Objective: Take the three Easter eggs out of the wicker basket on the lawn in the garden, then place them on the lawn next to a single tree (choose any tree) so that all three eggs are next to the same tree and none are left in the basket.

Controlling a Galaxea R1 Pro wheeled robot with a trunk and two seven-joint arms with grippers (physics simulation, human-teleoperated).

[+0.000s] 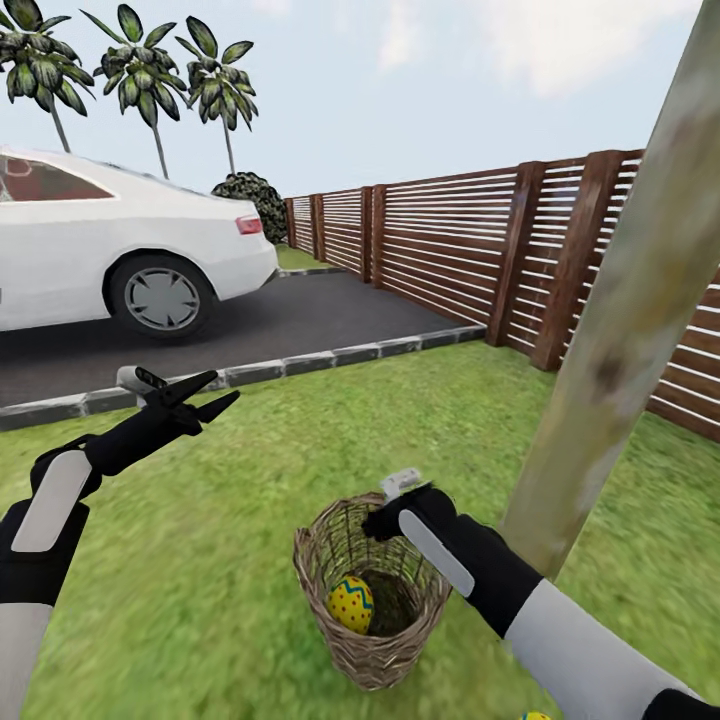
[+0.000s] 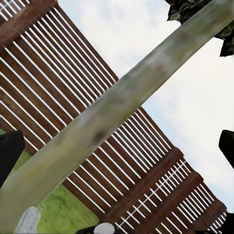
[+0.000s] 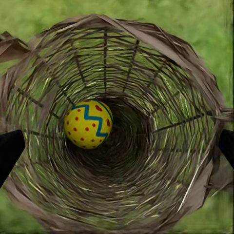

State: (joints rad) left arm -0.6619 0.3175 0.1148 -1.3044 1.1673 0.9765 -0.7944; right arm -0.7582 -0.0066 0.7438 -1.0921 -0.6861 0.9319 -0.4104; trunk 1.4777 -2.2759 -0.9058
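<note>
Wicker basket: standing upright on the lawn, just beside the foot of the tree; open weave, dark bottom.

Easter egg: one, yellow with red dots and blue zigzag, lying inside the basket against its wall; seen from the right wrist resting part-way down the woven side.

Second egg: sliver visible on the grass at the lower edge of the head view, near the tree.

Right gripper: poised over the basket mouth, pointing down into it; fingertips spread wide at either side of the right wrist view, holding nothing.

Left gripper: raised above the lawn, well apart from the basket, fingers parted, empty.

Surroundings: slatted wooden fence, asphalt driveway with stone kerb, white car, palms beyond.
</note>
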